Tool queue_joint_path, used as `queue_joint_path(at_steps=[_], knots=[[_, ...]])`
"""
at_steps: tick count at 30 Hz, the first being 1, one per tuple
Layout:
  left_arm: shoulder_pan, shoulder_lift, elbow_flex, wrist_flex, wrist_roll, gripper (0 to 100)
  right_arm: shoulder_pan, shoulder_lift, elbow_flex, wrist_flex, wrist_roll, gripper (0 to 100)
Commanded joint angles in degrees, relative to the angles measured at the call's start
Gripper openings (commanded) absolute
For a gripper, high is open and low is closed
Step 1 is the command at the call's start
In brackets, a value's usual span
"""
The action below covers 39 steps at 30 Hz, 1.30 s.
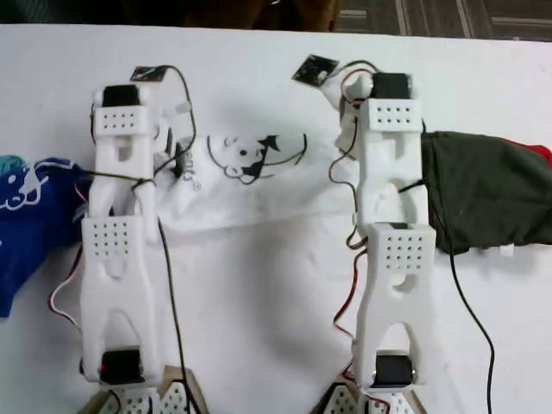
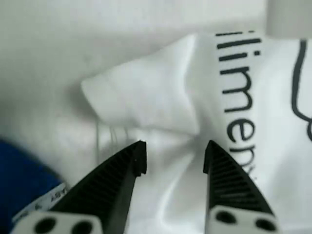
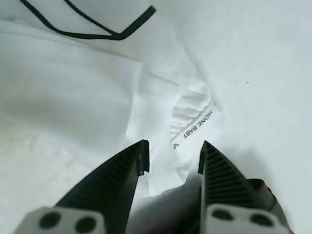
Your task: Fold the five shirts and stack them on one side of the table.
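A white shirt point(image 1: 250, 177) with a black drawing lies spread between the two arms at the back of the table. My left gripper point(image 2: 174, 158) is open just above its left part, close to a folded white corner point(image 2: 141, 97) and black lettering point(image 2: 239, 92). My right gripper point(image 3: 173, 158) is open over the white shirt's ribbed collar and label point(image 3: 192, 117). A blue shirt point(image 1: 34, 220) lies at the table's left edge. A dark green shirt point(image 1: 487, 194) rests at the right on top of something red point(image 1: 539, 153).
Black cables point(image 1: 470, 302) run over the table beside each arm. Two small dark circuit boards wired to the arms are near the table's back edge. The white table point(image 1: 259, 302) is bare between the arm bases.
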Motion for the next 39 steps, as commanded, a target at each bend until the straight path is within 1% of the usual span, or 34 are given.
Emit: queue_joint_path(at_steps=[1,3,5,9,12,15,20,24,27,30,33,36,39], knots=[[-2.55,-14.24,14.2,1.05,3.52,22,2.15,-6.55,-2.9,1.36,-0.53,17.3],[-3.78,-18.73,22.73,0.7,4.57,22,2.95,-8.13,-1.76,1.36,-0.53,17.3],[-5.36,-21.36,26.95,0.44,4.92,22,3.03,-9.8,0.09,1.36,-0.53,17.3],[-9.41,-21.71,28.26,0.35,7.21,22,3.03,-14.37,5.45,1.36,-0.53,17.3],[-10.11,-19.08,28.97,-2.11,7.3,23,2.95,-18.42,9.85,1.36,-0.53,17.3],[-10.29,-14.86,28.53,-2.99,7.82,27,2.86,-22.11,13.36,1.36,-0.53,17.3],[-9.67,-6.68,25.27,-4.66,10.2,27,2.95,-26.59,17.23,1.27,-0.53,17.3],[-9.49,-0.18,16.92,-1.05,10.29,27,2.86,-28.35,17.49,1.27,-0.53,17.3],[-8.09,3.69,10.77,1.23,10.29,26,2.68,-28.44,17.49,1.27,-0.53,17.3],[-6.77,3.87,11.03,1.23,10.11,26,2.68,-28.53,17.49,1.27,-0.53,17.3],[-4.57,3.25,14.11,1.23,10.11,26,2.95,-28.53,17.23,1.27,-0.53,17.3],[-3.43,2.73,17.54,1.23,10.11,22,3.03,-28.7,17.05,1.27,-0.53,17.3],[-2.73,2.29,19.82,1.23,10.2,12,3.03,-28.7,16.97,1.27,-0.53,17.3]])
